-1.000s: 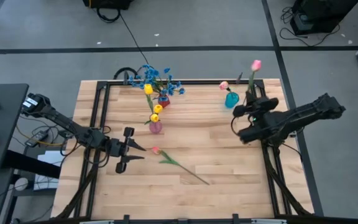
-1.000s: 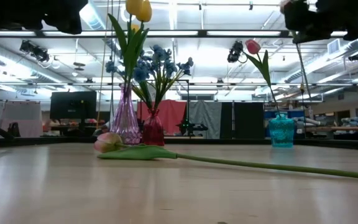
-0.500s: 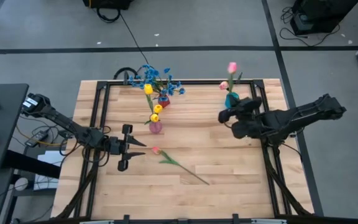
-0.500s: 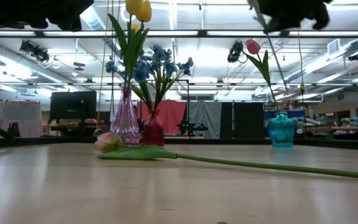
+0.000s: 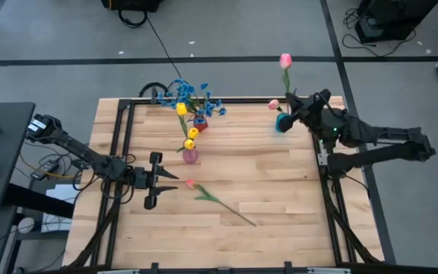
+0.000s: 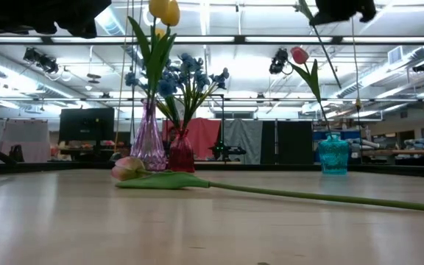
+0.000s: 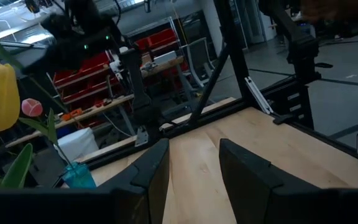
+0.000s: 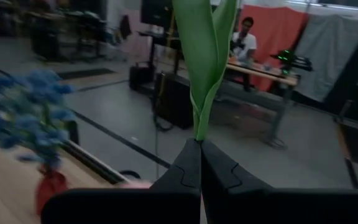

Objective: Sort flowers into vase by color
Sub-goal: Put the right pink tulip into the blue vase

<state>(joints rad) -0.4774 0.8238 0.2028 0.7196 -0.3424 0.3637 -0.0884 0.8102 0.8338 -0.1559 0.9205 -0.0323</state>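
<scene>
My right gripper (image 5: 298, 103) is raised near the table's far right corner, beside the teal vase (image 5: 282, 122). It is shut on a pink tulip whose bud (image 5: 285, 59) stands above it. Another pink tulip (image 6: 299, 55) stands in the teal vase (image 6: 334, 154). A third pink tulip (image 5: 191, 183) lies flat on the table's middle, with its stem (image 5: 234, 215) running toward the near right. My left gripper (image 5: 162, 183) hovers open just left of that bud. Yellow tulips stand in the purple vase (image 5: 191, 155), and blue sprays in the red vase (image 5: 200, 123). My right gripper pinches the tulip's green stem (image 8: 197, 135) between its two fingers, just under where the leaves (image 8: 205, 50) branch off. The fingers come about level from the table's right and lie across the stem. The flower is lifted clear and nearly upright, and its lower stem (image 6: 327, 55) slants down below the gripper.
The purple vase (image 6: 149, 140) and the red vase (image 6: 181, 152) stand close together at the far middle. A black metal frame (image 5: 128, 103) borders the table. Bare wood lies between the vases and along the near side. The left wrist view shows the teal vase (image 7: 79, 175) far off.
My right gripper has swung first toward the table's left, then toward the far edge, ending beside the teal vase, and its wrist has turned. The held pink tulip went with it, and its bud now shows past the far edge. My left gripper and the lying tulip kept still.
</scene>
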